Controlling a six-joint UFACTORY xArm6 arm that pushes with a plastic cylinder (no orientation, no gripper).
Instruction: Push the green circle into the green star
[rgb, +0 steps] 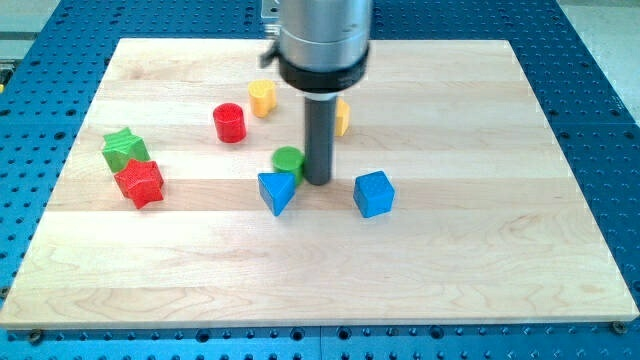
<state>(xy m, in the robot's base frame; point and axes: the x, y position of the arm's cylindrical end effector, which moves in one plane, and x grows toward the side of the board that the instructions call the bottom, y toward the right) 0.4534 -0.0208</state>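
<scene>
Pushing green circle (287, 158) toward green star (124, 148) (view's left edge, touching red star (139, 182)): my tip (318, 182) just right of circle, contact unclear. No jaws, bare rod. Drive leftward, passing below red cylinder (229, 122), clear of blue triangle (276, 190).

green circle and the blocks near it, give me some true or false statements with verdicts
1. My tip stands just to the view's right of the green circle. True.
2. The green circle touches the green star. False: they lie far apart, the star at the view's left.
3. The red star sits right below the green star. True.
4. The blue cube lies left of the blue triangle. False: it lies to its right.
</scene>
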